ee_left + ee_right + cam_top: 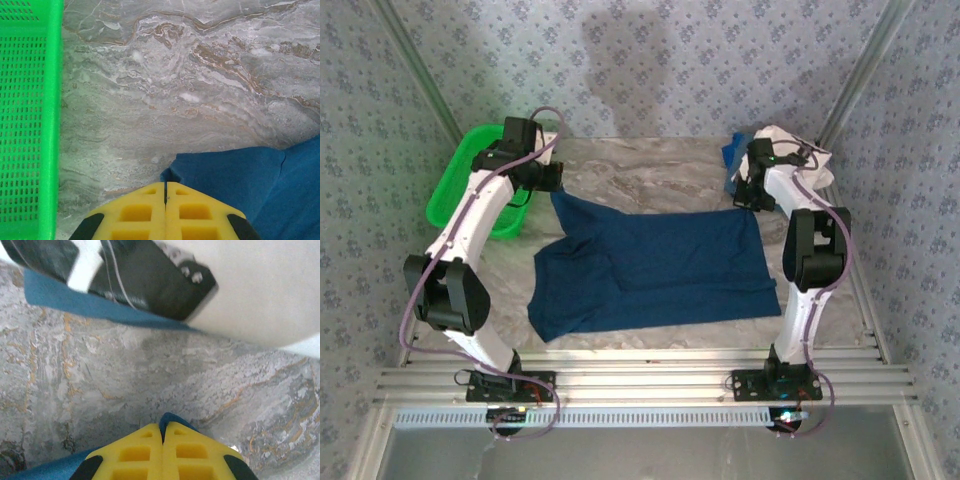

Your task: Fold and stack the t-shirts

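Left gripper (165,186): you pinch the blue shirt (660,265) by one far corner.
Right gripper (161,427): pinches the other far corner, so you can fold it evenly.

the left gripper (165,185) sits at the bottom edge, its yellow fingers pressed together, apparently pinching a corner of the blue t-shirt (240,175). the green basket (25,125) runs down the left side of the marbled table (175,85), apart from the cloth.

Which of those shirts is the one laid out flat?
The dark blue t-shirt in the middle, spread wide. The white shirt and the other blue shirt lie bunched together at the far right corner.
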Robot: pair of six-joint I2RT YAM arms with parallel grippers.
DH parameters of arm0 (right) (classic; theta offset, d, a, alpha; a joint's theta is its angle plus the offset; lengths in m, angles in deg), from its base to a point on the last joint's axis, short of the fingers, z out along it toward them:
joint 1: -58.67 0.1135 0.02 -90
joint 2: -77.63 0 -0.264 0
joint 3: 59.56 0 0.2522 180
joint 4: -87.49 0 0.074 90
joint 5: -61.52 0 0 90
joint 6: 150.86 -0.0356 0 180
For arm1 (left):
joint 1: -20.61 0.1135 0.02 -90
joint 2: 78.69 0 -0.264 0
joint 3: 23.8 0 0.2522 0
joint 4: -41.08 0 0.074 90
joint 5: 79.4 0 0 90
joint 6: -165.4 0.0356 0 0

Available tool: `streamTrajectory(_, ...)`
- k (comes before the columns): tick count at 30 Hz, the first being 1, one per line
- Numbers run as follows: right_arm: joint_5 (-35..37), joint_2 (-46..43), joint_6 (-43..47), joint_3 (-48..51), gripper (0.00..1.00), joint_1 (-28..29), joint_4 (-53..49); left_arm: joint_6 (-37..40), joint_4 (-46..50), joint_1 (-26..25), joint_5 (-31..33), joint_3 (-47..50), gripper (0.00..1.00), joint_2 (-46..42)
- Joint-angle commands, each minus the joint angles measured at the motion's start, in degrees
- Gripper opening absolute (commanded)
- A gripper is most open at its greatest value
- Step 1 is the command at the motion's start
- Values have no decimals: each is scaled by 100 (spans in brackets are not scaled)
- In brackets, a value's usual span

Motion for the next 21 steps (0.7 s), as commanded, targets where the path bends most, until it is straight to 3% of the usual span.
streamTrajectory(1,12,-485,-138,307,0,-37,250,152,-169,24,-42,35,0,-505)
streamTrajectory(7,2,-701,-105,518,0,-126,365,340,-381,72,219,438,0,-971)
streamTrajectory(21,114,-728,139,472,0,-154,619,1103,-306,18,582,-132,0,-485)
